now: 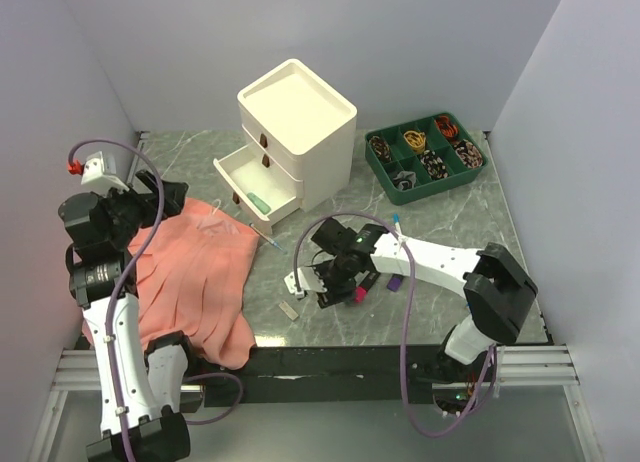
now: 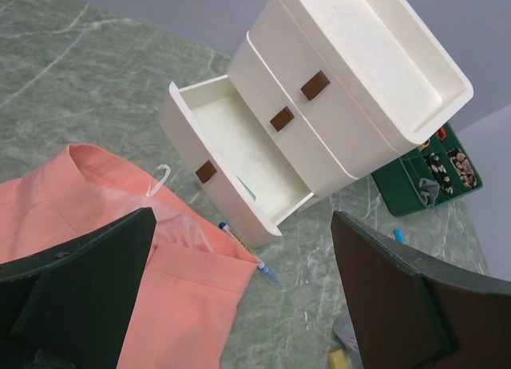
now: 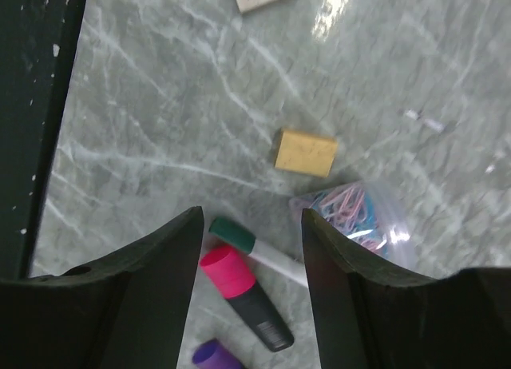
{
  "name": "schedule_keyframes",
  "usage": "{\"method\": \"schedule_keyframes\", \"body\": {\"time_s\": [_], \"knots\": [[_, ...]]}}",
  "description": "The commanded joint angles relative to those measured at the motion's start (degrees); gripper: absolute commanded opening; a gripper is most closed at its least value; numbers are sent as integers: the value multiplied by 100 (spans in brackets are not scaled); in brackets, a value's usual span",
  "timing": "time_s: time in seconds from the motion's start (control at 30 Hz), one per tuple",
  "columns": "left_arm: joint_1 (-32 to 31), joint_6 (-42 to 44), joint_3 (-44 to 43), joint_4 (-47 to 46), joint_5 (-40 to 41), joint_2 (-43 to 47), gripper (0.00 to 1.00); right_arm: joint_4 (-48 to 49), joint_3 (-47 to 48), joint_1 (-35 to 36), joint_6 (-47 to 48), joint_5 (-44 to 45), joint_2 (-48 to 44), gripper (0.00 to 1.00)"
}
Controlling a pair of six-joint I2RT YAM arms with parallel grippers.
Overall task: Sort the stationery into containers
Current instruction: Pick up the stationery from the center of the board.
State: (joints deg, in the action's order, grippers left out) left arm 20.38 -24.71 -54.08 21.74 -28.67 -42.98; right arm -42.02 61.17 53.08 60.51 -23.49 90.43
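The cream-white cabinet (image 1: 297,132) stands at the back with its bottom drawer (image 1: 255,182) pulled out; a small green item lies in it. My right gripper (image 1: 335,287) is open, low over the table. In the right wrist view its jaws (image 3: 251,225) straddle a pink highlighter (image 3: 239,281) and a green-capped marker (image 3: 247,241), touching neither. A purple highlighter (image 3: 209,355), a yellow eraser (image 3: 306,152) and a bag of clips (image 3: 351,213) lie close by. My left gripper (image 2: 242,217) is open and empty, raised above the cloth, facing the open drawer (image 2: 239,157). A thin pen (image 2: 247,253) lies by the drawer.
A salmon-pink cloth (image 1: 195,277) covers the left of the table. A green divided tray (image 1: 425,155) of small items stands at the back right. A pale eraser (image 1: 289,309) lies near the front edge. A blue-tipped pen (image 1: 397,222) lies beside my right arm.
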Motion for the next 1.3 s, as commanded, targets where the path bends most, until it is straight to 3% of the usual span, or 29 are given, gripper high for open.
{"method": "schedule_keyframes", "body": {"time_s": [0.0,1.13,1.27], "knots": [[-17,1,126,-117,-43,193,99,282,176,246,260,37,141,59],[1,-139,495,-117,-245,326,99,616,827,396,-233,775,1573,58],[10,-139,530,-126,-271,326,99,371,923,396,-206,679,1565,36]]}}
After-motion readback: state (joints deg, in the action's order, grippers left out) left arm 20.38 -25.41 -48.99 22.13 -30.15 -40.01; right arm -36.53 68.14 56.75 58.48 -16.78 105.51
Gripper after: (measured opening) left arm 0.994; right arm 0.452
